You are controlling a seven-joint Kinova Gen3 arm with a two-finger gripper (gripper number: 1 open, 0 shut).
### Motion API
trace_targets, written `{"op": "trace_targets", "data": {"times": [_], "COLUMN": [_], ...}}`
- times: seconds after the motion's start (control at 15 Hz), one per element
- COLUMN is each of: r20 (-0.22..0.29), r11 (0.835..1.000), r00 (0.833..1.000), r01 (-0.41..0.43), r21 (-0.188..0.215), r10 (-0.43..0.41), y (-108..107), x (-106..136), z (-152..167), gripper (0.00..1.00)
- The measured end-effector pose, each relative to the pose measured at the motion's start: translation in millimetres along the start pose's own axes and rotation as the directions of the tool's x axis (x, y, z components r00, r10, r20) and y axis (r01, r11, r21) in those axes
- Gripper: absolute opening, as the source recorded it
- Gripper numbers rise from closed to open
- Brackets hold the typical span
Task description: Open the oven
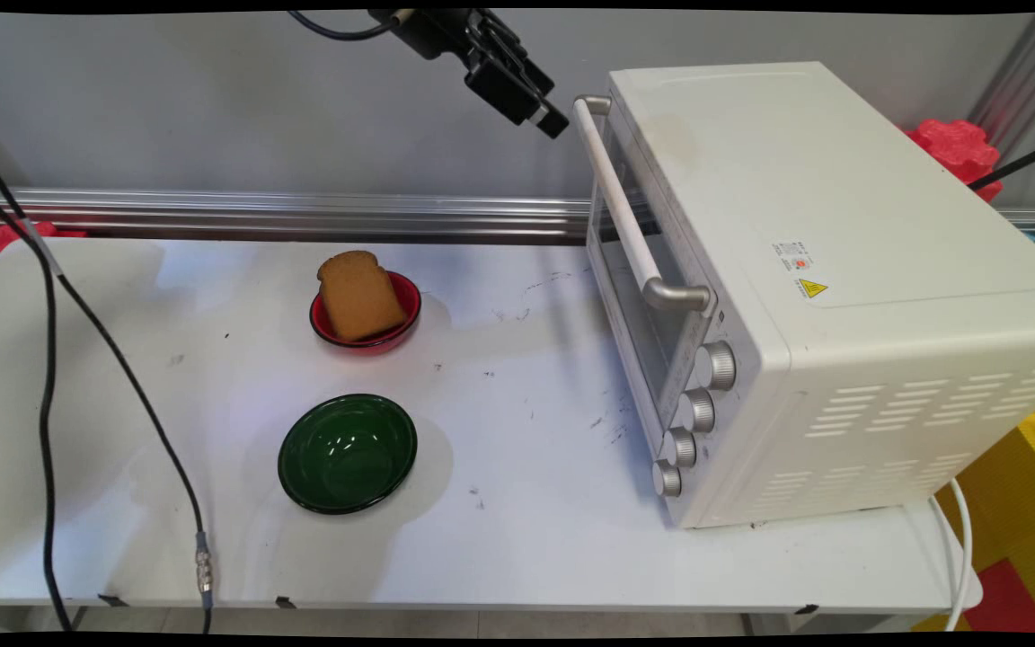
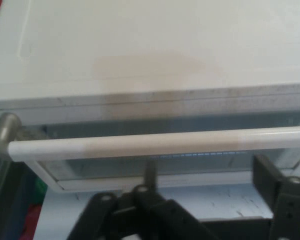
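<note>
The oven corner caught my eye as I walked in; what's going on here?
The arm's black pincer hangs high beside the far end of the white toaster oven's door handle, apart from it. The door looks shut. On the table, toast leans in a red bowl, with a green bowl nearer.

A plain grey wall (image 1: 212,99) rises behind the white table (image 1: 526,539), and a ribbed metal rail (image 1: 302,216) runs along the table's far edge. Red foam pieces (image 1: 958,148) show beyond the table's far right corner and its far left corner, and yellow and red floor mats (image 1: 1021,557) lie past its right edge. The tabletop carries dark scuff marks and soft shadows from overhead light.
</note>
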Motion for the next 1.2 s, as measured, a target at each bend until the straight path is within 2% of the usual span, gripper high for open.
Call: {"op": "trace_targets", "data": {"times": [0.6,1.2], "r20": [0.005,0.010], "r11": [0.999,0.996], "r00": [1.000,0.999], "r01": [0.004,0.041], "r21": [-0.041,-0.078], "r10": [-0.004,-0.041], "y": [-5,-2], "x": [6,17], "z": [6,36], "gripper": [0.00,0.00]}}
